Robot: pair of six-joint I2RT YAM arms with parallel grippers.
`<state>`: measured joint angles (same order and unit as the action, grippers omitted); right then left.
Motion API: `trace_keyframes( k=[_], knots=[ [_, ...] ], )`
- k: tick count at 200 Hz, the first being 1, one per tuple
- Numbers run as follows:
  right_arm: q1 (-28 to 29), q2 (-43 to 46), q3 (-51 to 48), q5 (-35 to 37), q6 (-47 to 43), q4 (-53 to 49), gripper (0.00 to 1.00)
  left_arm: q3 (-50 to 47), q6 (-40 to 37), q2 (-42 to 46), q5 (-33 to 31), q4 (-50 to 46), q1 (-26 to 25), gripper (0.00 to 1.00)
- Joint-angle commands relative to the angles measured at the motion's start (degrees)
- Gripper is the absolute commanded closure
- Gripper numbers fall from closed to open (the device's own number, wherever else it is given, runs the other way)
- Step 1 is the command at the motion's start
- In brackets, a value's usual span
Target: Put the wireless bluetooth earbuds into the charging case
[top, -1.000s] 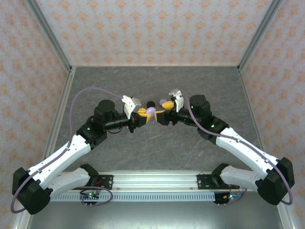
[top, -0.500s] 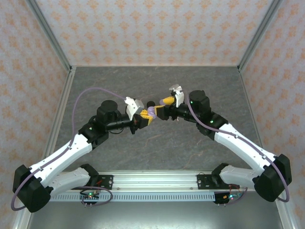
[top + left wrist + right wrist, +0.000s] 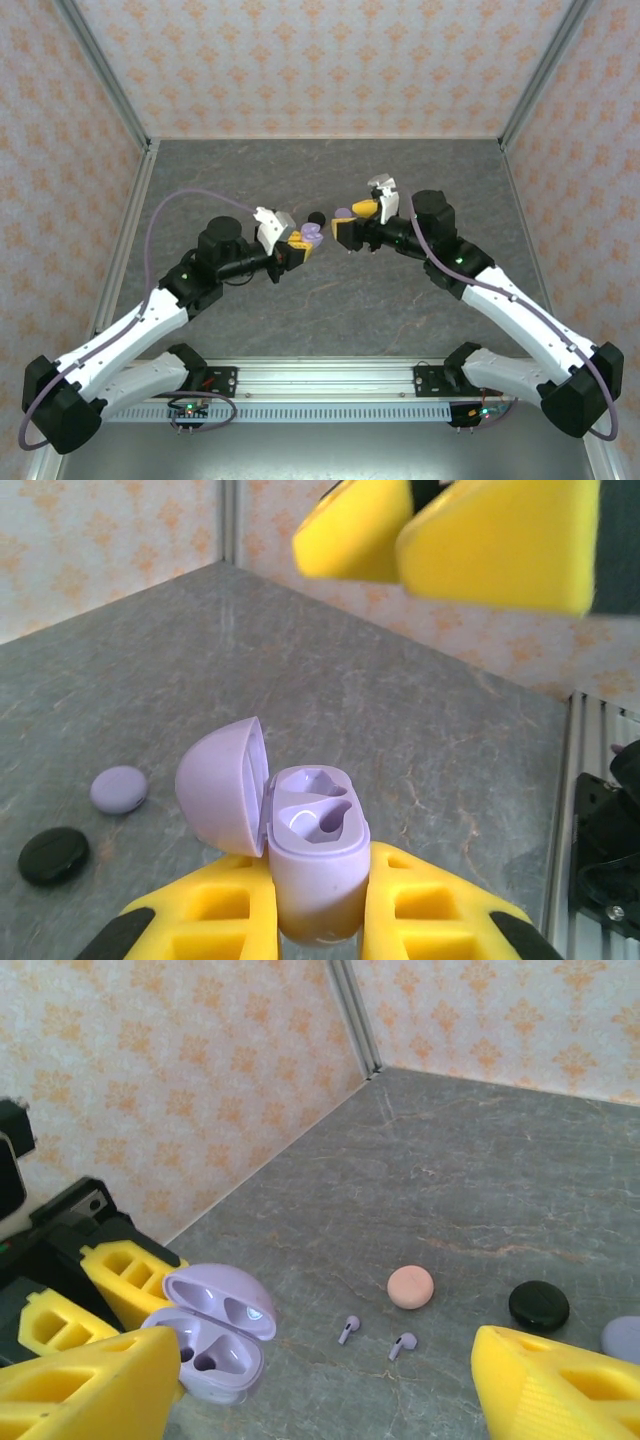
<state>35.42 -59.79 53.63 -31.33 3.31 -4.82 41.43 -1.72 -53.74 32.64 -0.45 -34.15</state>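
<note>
A lavender charging case [image 3: 315, 850] stands upright between my left gripper's [image 3: 318, 885] yellow fingers, which are shut on its body. Its lid hangs open to the left and both sockets are empty. From above, that gripper [image 3: 298, 243] and the case [image 3: 311, 233] sit mid-table. Two lavender earbuds [image 3: 348, 1329] [image 3: 403, 1345] lie loose on the grey table, just right of the case [image 3: 215, 1345] in the right wrist view. My right gripper [image 3: 320, 1400] hovers above them, open and holding nothing. In the top view it [image 3: 350, 222] faces the left gripper across a small gap.
A pink disc [image 3: 410, 1286], a black disc [image 3: 538, 1306] and a lavender disc [image 3: 625, 1340] lie beyond the earbuds. The black disc [image 3: 316, 217] sits between the two grippers in the top view. Patterned walls with metal posts enclose the table [image 3: 330, 300].
The two grippers had come close together half a second ago. The right gripper has since backed off to the right and the left arm has drawn slightly left with the case.
</note>
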Motion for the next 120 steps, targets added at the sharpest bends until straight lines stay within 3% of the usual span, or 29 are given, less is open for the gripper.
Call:
trace_keyframes(
  k=[1,37,62,89,120],
  knots=[
    [-0.26,-2.12,2.49,5.02,3.69,-5.9,0.26,-2.32,0.79,3.66,-4.96,-3.9,-0.37,1.0],
    [1.76,-16.08,11.86,7.67,8.16,-18.2,0.36,-3.37,2.99,11.16,-7.46,-14.06,-0.32,1.0],
    [6.0,-26.82,17.58,13.58,10.26,-21.94,0.37,-4.34,3.96,17.48,-8.69,-18.55,-0.37,1.0],
    [8.62,-37.23,23.13,15.11,13.33,-22.68,0.39,-6.6,5.19,24.35,-8.3,-17.88,-0.29,1.0],
    [11.03,-48.84,31.41,16.51,13.75,-26.77,0.47,-8.4,6.09,29.96,-5.83,-14.78,-0.37,1.0]
  ],
)
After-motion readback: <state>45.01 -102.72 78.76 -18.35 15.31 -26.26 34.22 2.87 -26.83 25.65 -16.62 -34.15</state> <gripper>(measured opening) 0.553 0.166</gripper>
